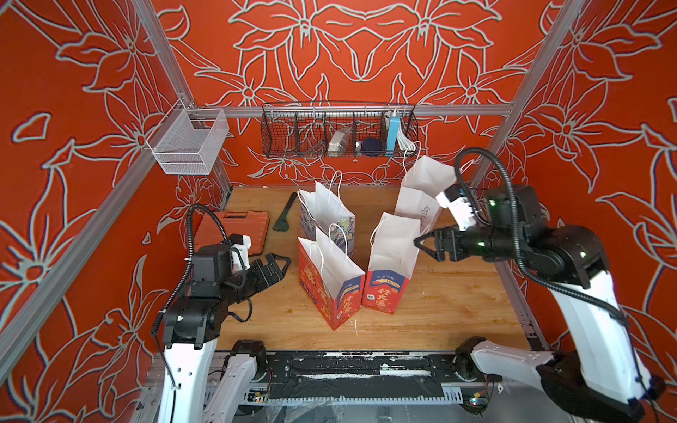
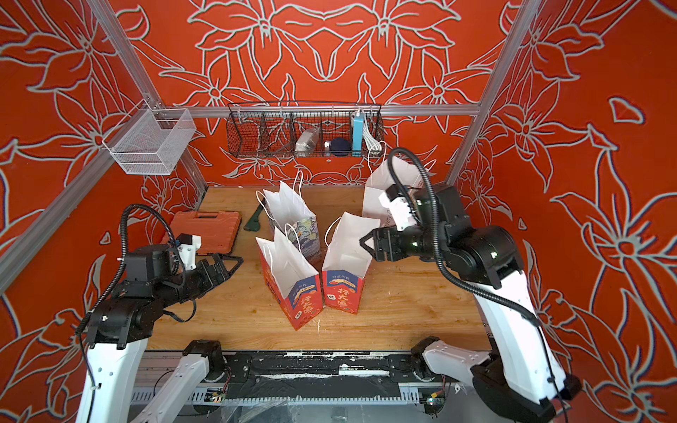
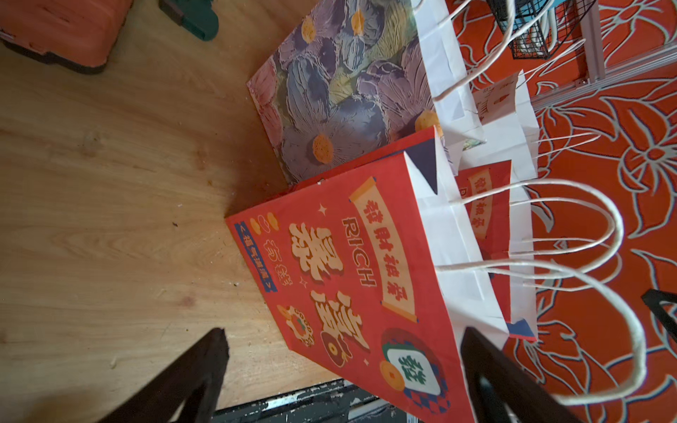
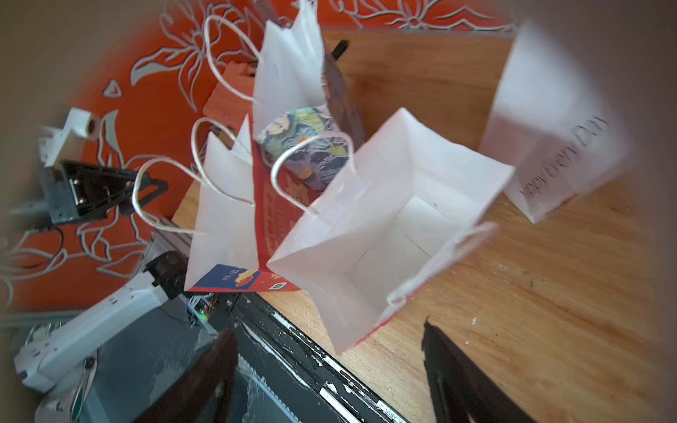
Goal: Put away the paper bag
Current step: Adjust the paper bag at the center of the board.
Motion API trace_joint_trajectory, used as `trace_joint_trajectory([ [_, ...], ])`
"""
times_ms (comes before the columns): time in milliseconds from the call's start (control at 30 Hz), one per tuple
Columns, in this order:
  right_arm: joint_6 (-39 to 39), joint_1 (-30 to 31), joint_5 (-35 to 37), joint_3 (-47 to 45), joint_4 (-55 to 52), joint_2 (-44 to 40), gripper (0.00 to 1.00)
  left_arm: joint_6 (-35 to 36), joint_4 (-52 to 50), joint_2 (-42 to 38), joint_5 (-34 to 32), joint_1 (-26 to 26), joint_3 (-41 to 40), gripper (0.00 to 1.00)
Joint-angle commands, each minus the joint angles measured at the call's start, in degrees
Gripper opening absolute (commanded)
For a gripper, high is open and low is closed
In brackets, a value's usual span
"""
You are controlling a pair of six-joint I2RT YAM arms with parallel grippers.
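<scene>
Several paper bags stand upright and open on the wooden table. In both top views two red printed bags stand in front, the left one (image 1: 329,289) and the right one (image 1: 392,256). Behind them is a purple floral bag (image 1: 329,216), and a white bag (image 1: 421,194) stands at the back right. My right gripper (image 1: 419,243) is open at the right red bag's upper rim. In the right wrist view that bag's (image 4: 384,227) near corner lies between the spread jaws of the right gripper (image 4: 328,331). My left gripper (image 1: 284,263) hangs open left of the left red bag (image 3: 348,256), holding nothing.
An orange tool case (image 1: 234,230) and a dark green tool (image 1: 284,216) lie at the back left of the table. A black wire basket (image 1: 339,132) with small items hangs on the back rail. A white mesh basket (image 1: 187,141) hangs at the left rail.
</scene>
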Motion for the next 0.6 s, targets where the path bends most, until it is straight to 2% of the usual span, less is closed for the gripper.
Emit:
trace_joint_trajectory([
  [0, -1.48, 9.96, 8.31, 5.94, -4.63, 5.19, 0.81, -2.99, -1.0, -1.05, 2.44, 0.15, 0.08, 0.98],
  [100, -3.85, 17.41, 12.3, 9.78, -5.32, 10.68, 0.81, -5.35, 0.3, -1.97, 2.57, 0.21, -1.49, 0.98],
  [200, -6.07, 22.01, 14.82, 12.55, -4.27, 15.44, 0.81, -6.51, 1.08, -2.59, 2.58, 0.16, -2.44, 0.98],
  [367, -7.73, 24.89, 16.22, 14.96, -1.04, 21.96, 0.81, -6.06, -0.27, -2.68, 2.53, 0.22, -1.85, 0.98],
  [567, -5.04, 25.32, 21.25, 17.43, -0.41, 27.44, 0.74, -5.96, -1.29, -2.79, 2.83, 0.2, -1.57, 0.98],
])
